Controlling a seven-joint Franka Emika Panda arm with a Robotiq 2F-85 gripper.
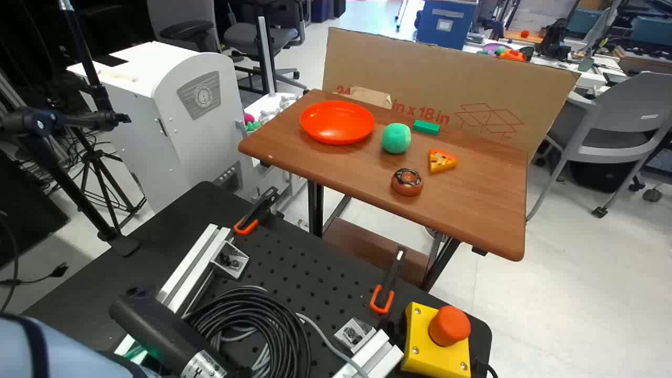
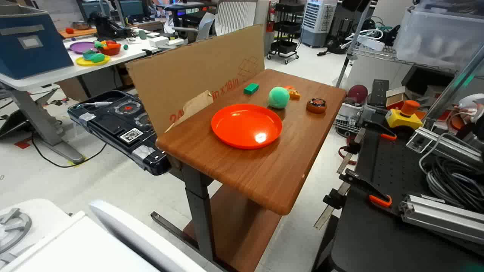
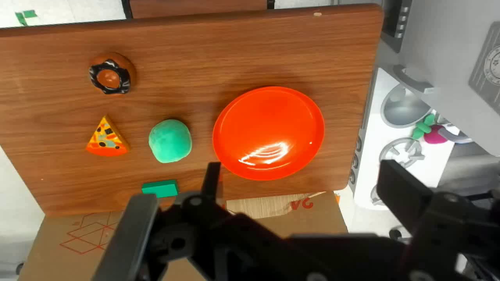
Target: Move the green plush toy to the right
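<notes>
Green plush toy point(image 3: 170, 141): rightward move apparently remained undone.
It lay nearer table point(image 1: 472, 199) edge by cardboard point(image 1: 446, 79); gripper point(image 3: 300, 169) fingers spread, empty.

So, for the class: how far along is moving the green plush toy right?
Done: nothing I can confirm; the green plush toy sits on the table, apart from the orange plate, and its starting spot isn't shown.
In hand: nothing; the gripper stands open in the wrist view.
Left: probably grasp, shift right, release, as the gripper isn't around the toy.
</notes>
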